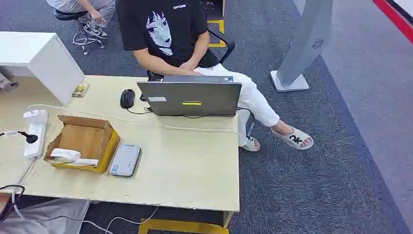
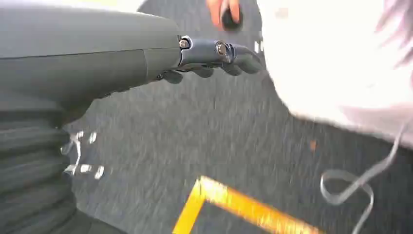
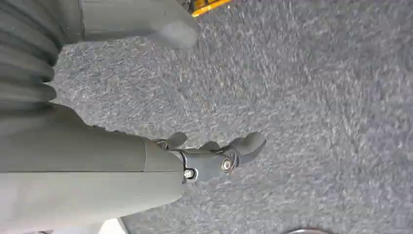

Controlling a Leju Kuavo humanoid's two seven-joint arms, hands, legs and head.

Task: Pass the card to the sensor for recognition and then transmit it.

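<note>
A grey flat device (image 1: pixel 125 160), likely the sensor, lies on the wooden table (image 1: pixel 195 170) beside an open cardboard box (image 1: pixel 84 141). White flat items (image 1: pixel 68 156) rest at the box's near edge; I cannot tell whether one is the card. My left hand (image 2: pixel 209 56) hangs over grey carpet with its fingers loosely extended and nothing in them. My right hand (image 3: pixel 214 156) also hangs over carpet, fingers apart and empty.
A person (image 1: pixel 165 34) sits behind a grey laptop (image 1: pixel 191 98) at the table's far side, with a black mouse (image 1: pixel 127 98) beside it. A white power strip (image 1: pixel 35 134) and cables lie at the left. A grey pillar (image 1: pixel 304 44) stands on the carpet at right.
</note>
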